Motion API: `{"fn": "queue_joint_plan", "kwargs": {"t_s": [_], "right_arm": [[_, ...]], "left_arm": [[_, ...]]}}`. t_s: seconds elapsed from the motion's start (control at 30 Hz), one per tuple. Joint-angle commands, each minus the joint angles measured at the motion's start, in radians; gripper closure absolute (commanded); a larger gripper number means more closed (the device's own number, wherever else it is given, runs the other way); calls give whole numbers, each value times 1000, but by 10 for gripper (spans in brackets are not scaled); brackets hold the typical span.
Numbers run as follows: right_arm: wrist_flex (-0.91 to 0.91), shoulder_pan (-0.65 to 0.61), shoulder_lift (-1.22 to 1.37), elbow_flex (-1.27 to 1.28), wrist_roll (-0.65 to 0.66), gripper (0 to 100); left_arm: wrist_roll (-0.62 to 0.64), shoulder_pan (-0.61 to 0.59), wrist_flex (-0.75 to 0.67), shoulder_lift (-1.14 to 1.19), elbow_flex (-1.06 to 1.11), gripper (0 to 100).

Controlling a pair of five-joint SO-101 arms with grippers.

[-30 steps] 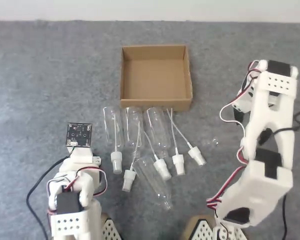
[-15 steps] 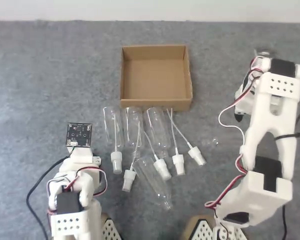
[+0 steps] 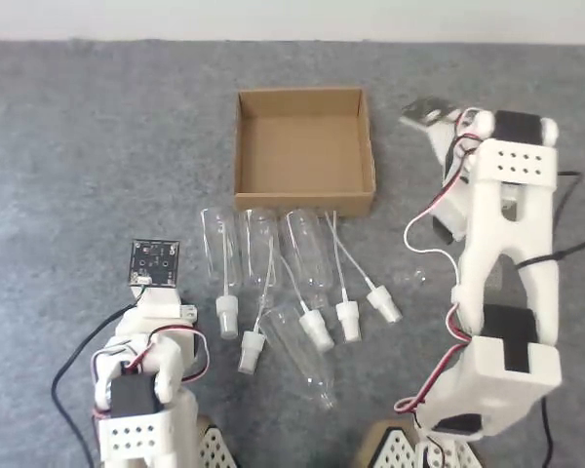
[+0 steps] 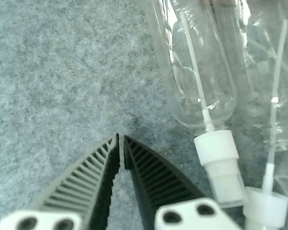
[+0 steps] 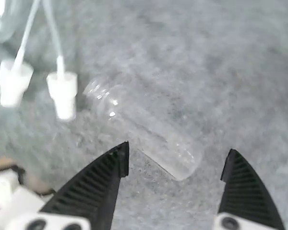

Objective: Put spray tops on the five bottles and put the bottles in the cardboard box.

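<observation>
Right arm (image 3: 507, 244) swung left; ribbed fingers (image 5: 93, 184) splayed over clear cylindrical bottle (image 5: 144, 129).

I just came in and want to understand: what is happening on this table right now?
Two robot arms face a packing job. The cardboard box holds no bottle; the clear bottles and white spray tops lie on the grey table in front of it, apparently not joined. The right arm holds its jaws open over one bottle lying apart from the others. The left arm sits low, jaws shut on nothing, near the leftmost bottle.
</observation>
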Motion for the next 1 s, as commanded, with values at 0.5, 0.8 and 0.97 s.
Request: {"fn": "queue_joint_plan", "kwargs": {"t_s": [0.5, 0.8, 0.97], "right_arm": [[36, -62, -85, 183, 502, 708], [-19, -62, -85, 265, 606, 708], [-67, -62, -104, 333, 611, 708]], "left_arm": [[-3, -2, 6, -21, -12, 985], [-3, -2, 6, -21, -12, 985], [-3, -2, 6, -21, -12, 985]]}}
